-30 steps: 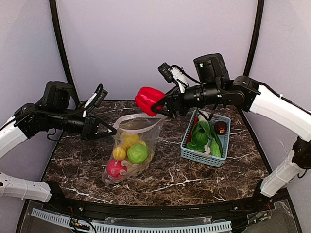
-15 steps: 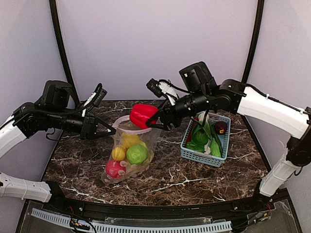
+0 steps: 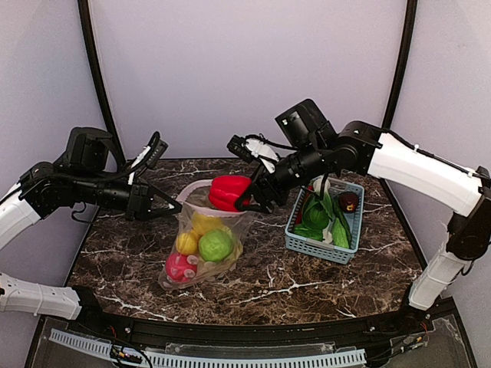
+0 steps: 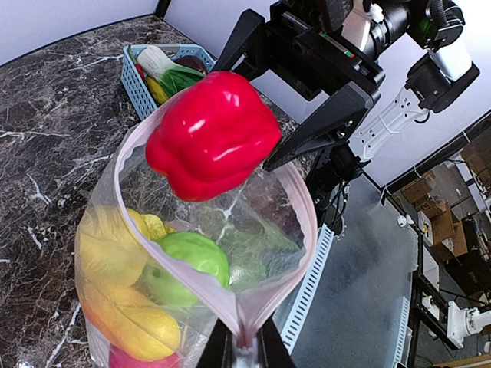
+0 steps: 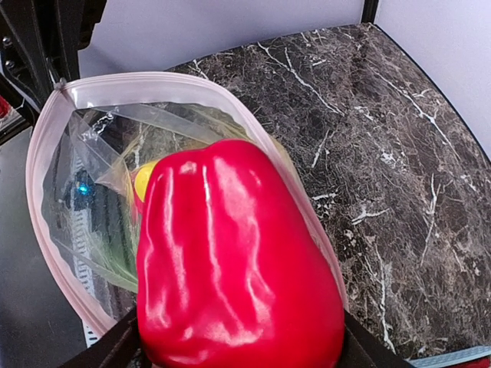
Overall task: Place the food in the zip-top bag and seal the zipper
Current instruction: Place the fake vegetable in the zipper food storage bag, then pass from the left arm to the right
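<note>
The zip-top bag (image 3: 205,257) stands open at the table's middle. It holds a green apple (image 3: 216,245), a yellow lemon (image 3: 187,243), a yellow pepper (image 3: 204,222) and a red fruit (image 3: 179,267). My left gripper (image 3: 170,205) is shut on the pinkish zipper (image 4: 295,207) at the mouth's left corner, with the strip pinched between its fingertips (image 4: 244,346). My right gripper (image 3: 247,201) is shut on a red pepper (image 3: 228,192), which hangs at the bag's mouth. In the right wrist view the pepper (image 5: 238,268) fills the gap between the fingers above the bag's rim (image 5: 153,79).
A light-blue basket (image 3: 326,247) stands right of the bag, holding a green leafy vegetable (image 3: 317,211) and a dark red round fruit (image 3: 349,201). The dark marble table (image 3: 307,280) ends at a black front edge.
My right gripper has carried the red pepper left and down, from above the bag's right side to its mouth. The left gripper and the bag have stayed put.
</note>
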Available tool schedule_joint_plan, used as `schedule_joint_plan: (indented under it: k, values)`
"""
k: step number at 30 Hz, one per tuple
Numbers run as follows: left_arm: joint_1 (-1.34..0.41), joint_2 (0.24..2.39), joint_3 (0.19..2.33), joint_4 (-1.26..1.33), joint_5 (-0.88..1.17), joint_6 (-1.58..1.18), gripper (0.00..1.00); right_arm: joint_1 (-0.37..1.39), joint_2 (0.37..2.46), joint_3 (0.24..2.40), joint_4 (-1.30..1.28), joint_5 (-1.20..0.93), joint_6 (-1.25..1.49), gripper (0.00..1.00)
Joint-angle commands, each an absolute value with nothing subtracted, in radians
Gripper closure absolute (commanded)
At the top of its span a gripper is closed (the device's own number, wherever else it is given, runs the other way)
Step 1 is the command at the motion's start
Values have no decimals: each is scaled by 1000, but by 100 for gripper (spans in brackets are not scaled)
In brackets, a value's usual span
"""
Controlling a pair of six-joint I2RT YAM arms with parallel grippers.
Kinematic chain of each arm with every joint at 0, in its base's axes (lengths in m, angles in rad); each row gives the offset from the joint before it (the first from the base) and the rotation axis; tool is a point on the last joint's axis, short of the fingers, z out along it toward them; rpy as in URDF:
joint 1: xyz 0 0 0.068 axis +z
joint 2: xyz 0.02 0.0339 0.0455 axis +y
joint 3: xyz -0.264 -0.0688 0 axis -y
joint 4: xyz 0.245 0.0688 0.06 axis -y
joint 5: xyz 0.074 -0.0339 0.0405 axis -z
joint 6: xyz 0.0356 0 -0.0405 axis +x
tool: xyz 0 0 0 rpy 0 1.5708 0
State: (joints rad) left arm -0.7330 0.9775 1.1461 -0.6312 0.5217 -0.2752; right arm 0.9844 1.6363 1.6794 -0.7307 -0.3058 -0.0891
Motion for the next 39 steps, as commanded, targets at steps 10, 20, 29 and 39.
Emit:
schedule_joint_plan:
  k: [10, 20, 29, 39]
  values:
    - [-733, 944, 1175, -649, 522, -277, 99, 994, 1523, 1674, -665, -254, -19, 15]
    - [-734, 937, 1178, -649, 525, -280, 99, 959, 1440, 1553, -640, -111, 136, 23]
    - [-734, 938, 1178, -652, 522, -278, 99, 841, 1421, 1421, -559, -348, 134, 33]
    - [-734, 940, 1180, -658, 523, -278, 99, 763, 1401, 1299, -433, -501, 36, 41]
